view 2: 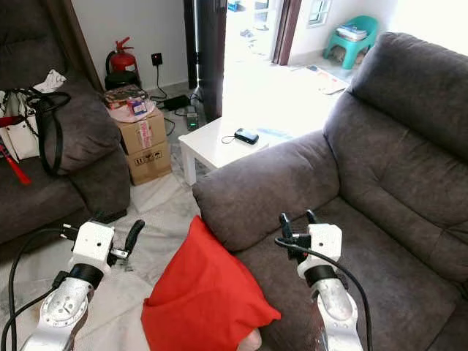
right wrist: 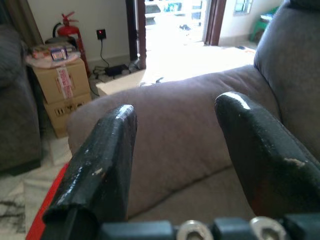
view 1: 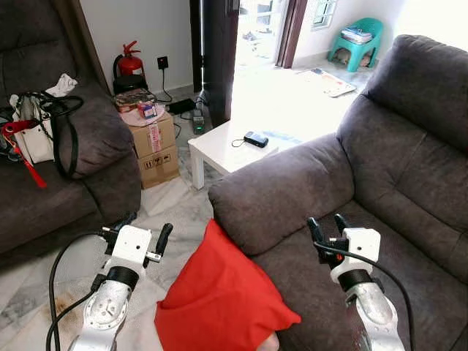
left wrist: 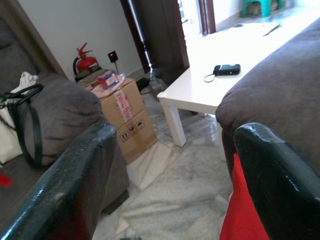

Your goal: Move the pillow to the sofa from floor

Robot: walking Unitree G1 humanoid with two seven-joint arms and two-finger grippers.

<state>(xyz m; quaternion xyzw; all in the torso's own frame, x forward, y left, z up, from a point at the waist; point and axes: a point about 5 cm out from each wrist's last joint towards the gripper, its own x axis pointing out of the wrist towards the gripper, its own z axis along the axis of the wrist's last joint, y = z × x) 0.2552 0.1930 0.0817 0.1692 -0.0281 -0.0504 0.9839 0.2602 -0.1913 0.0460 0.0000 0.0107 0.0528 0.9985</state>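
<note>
Bright red square fabric pillow (view 1: 219, 300) stands tilted on one edge on the marble floor (view 1: 175, 201), its upper corner leaning against the near face of the grey upholstered sofa's (view 1: 409, 168) left armrest (view 1: 281, 191); not on the seat yet. Key relation: pillow sits between the two arms, low and near, below both claws. Its long edge runs from that far upper corner down toward the near right. Left gripper (view 1: 143, 235) hovers over the floor just left of the pillow's upper left edge, fingers spread wide, nothing held; in the left wrist view the red fabric shows just past one finger (left wrist: 280, 180), so pillow is off to that claw's right, not between the fingers. Right gripper (view 1: 327, 225) hangs above the sofa seat cushion, right of the pillow and past its top corner, fingers parted, empty; it points at the armrest, not the pillow. Judgement: left arm is nearer the free edge, and either claw must drop and swing inward. White low table (view 1: 230, 146) and cardboard boxes (view 1: 155, 146) stand well apart, farther back
</note>
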